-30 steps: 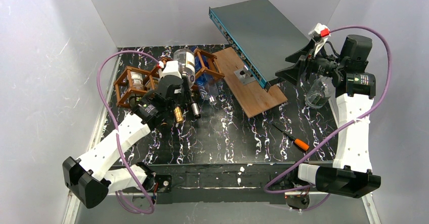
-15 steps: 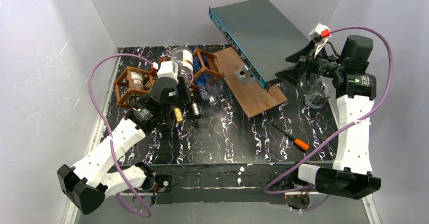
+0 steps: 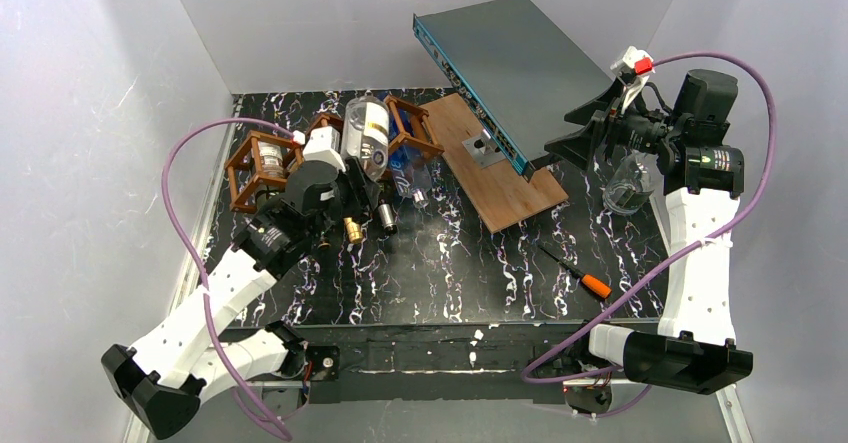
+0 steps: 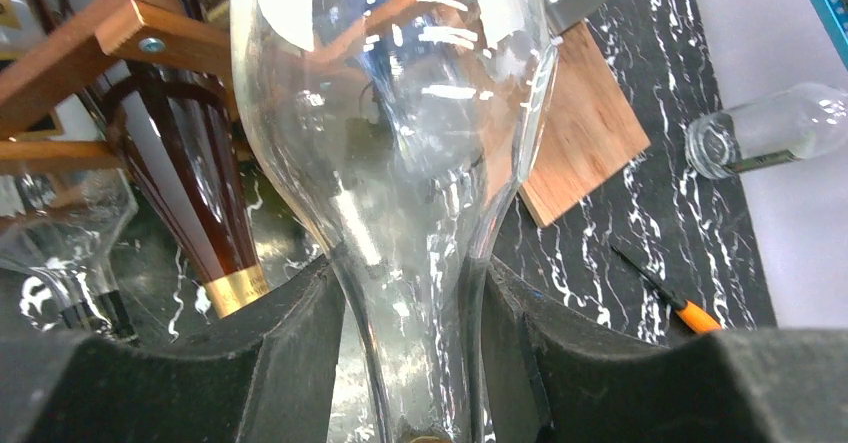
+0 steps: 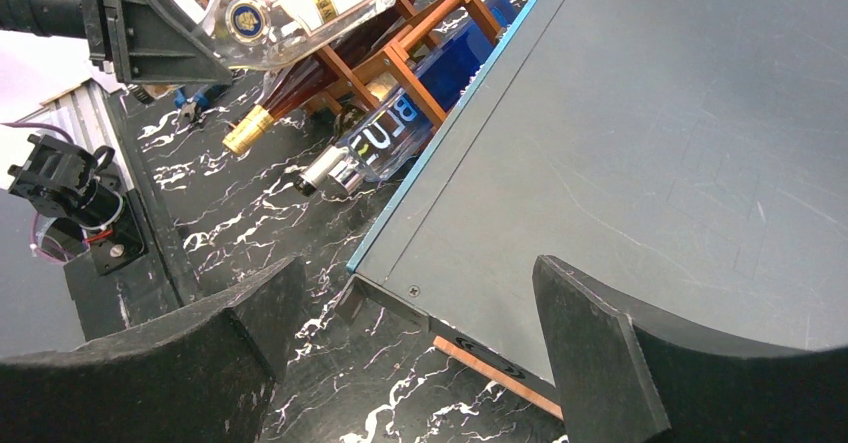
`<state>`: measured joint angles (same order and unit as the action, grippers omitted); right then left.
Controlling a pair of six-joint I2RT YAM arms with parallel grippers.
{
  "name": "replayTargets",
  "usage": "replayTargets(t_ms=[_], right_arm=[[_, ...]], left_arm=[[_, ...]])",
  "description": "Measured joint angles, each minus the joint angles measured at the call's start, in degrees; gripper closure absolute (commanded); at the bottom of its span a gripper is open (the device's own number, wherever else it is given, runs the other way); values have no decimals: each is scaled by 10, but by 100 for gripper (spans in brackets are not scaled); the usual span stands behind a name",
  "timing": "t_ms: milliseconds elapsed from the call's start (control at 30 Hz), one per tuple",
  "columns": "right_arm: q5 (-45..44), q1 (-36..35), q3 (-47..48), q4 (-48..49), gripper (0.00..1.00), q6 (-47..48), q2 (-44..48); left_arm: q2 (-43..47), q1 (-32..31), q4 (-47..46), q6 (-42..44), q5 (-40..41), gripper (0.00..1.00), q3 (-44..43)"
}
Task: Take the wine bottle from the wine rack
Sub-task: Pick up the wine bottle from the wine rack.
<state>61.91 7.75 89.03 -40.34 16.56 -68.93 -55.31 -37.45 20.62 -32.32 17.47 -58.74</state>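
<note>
**As the left arm pulls back, the bottle comes up with it**

While the right arm has stayed where it was, the left arm has shifted over the last second. Its shoulder and elbow have swung out toward the near-left corner, and its wrist has drawn back from the wine rack [image 4: 110, 38]. The clear wine bottle [image 3: 367, 135] has gone with it. From overhead it looked nearly end-on before, and now it shows more of its white-labelled side, its body tilted above the middle of the rack.

The left fingers [image 4: 290, 353] are clenched on the bottle's neck, one black pad on each side of the glass. In the right wrist view the bottle hangs above the amber bottle [image 4: 190, 193] and the blue bottle [image 5: 450, 73], both lying in the lower cells. Whether its base is fully clear of the top bars cannot be told from these views.

The right fingers [image 5: 180, 353] are spread wide with nothing between them, hovering over the grey rack-mount case [image 3: 520, 53] at the far right, well away from the work.

The extraction looks well under way but not finished, since the bottle is up yet still over the lattice. It needs carrying toward bare desk [image 3: 450, 263] and setting down. The main hazard is that the heavy body, held only at its slim, smooth neck, may twist in the grip or knock a rack bar as it leaves.
</note>
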Motion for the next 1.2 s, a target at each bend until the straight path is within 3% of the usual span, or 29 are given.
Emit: replayTargets(t_ms=[433,1200], right_arm=[[3,0,0,0,7,-2,2],[13,0,-8,-1,7,-10,26]], left_arm=[[38,0,10,-63,-108,100,15],[129,-2,17,-164,-213,100,76]])
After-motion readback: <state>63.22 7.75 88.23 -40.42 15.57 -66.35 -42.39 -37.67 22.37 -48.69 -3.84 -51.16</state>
